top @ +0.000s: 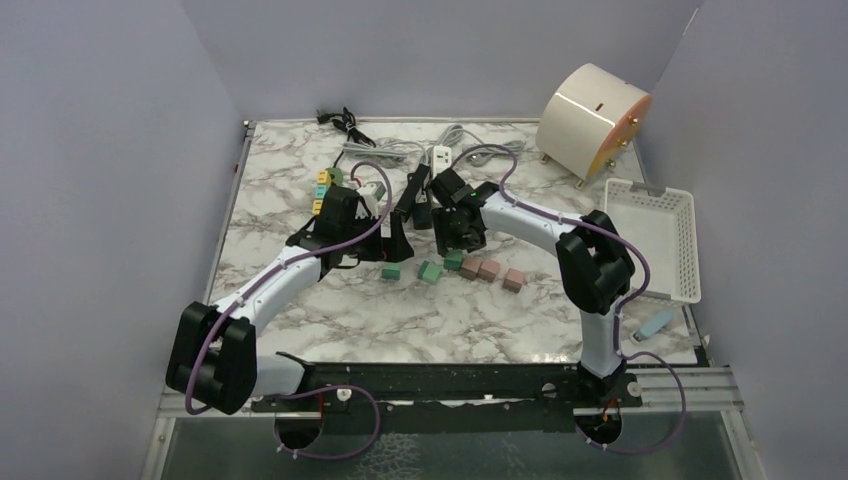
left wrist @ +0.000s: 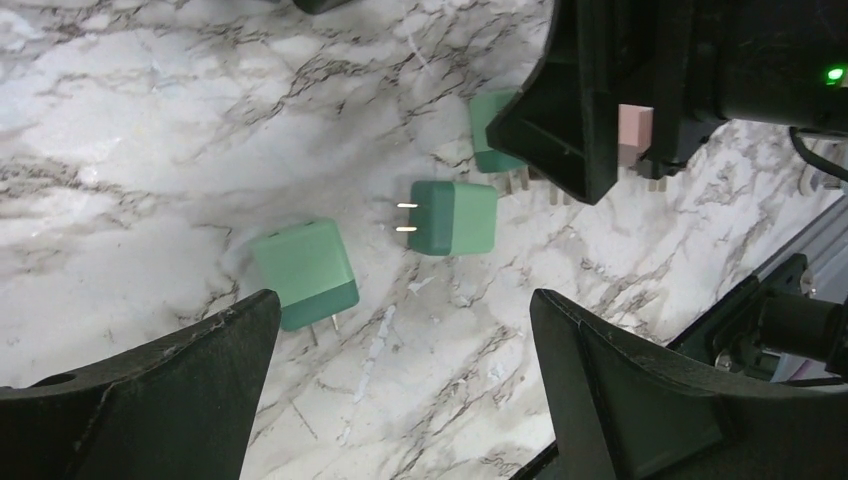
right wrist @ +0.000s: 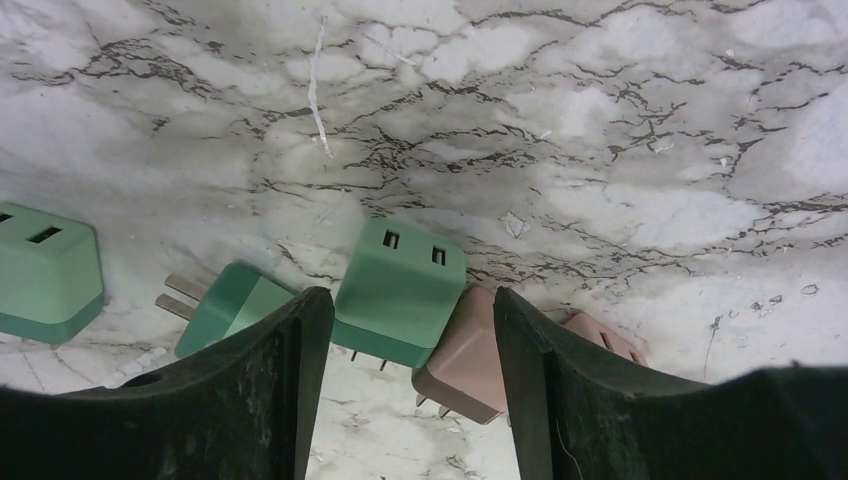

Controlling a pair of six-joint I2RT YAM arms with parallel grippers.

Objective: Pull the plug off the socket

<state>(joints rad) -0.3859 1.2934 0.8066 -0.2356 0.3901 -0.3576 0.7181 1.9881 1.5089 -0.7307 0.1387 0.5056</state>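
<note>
Several loose green and pink plug blocks lie on the marble table (top: 300, 300). A black power strip (top: 408, 198) lies at mid-table, and a row of yellow and green plugs (top: 324, 190) sits to its left. My left gripper (top: 396, 246) is open and empty well above the marble (left wrist: 405, 300). Two green plugs (left wrist: 305, 272) (left wrist: 455, 217) lie ahead of it. My right gripper (top: 456, 236) is open and low (right wrist: 410, 300). Its fingers stand either side of a green plug (right wrist: 400, 285) and a pink plug (right wrist: 468, 350) without closing on them.
A white power strip (top: 440, 156) with grey cables lies at the back. A cream drum (top: 592, 118) stands at back right, with a white basket (top: 655, 235) on the right. More plugs (right wrist: 45, 270) (right wrist: 230, 305) (right wrist: 600, 335) lie nearby. The right gripper body (left wrist: 640, 80) is to the right of the left one.
</note>
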